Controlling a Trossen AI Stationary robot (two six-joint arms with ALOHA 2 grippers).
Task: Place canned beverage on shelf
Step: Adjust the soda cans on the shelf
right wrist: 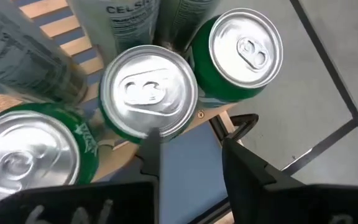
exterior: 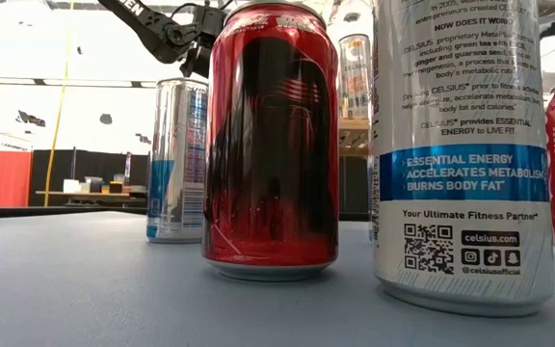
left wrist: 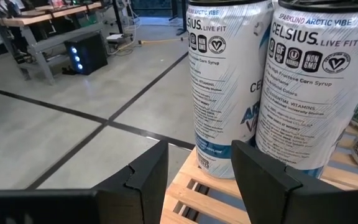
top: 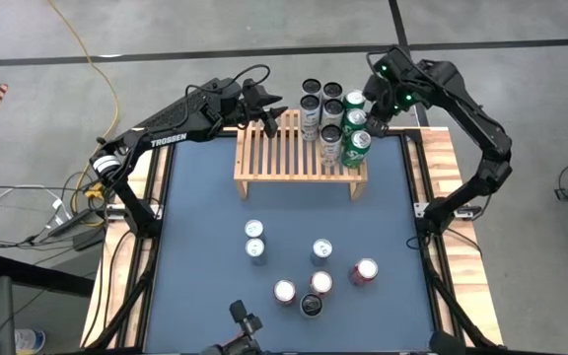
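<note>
— Where are we in the job?

— Between cans, I'd say. The shelf sits at the twelve o'clock side of the worktop, and its three o'clock end is already packed: tall white cans and three green cans standing on the slats.

— And the arms?

— The right gripper hovers right over the green cans; its fingers stand narrowly parted with nothing between them, one tip close beside the middle can's rim. The left gripper hangs at the shelf's eleven o'clock corner, fingers also apart and empty, pointed at the white cans.

— So what's left?

— Seven cans stand loose on the worktop toward six o'clock, well apart from the shelf. The next move, I reckon, calls for one arm to lift clear without knocking the row, swing down, and close on one of those.
</note>
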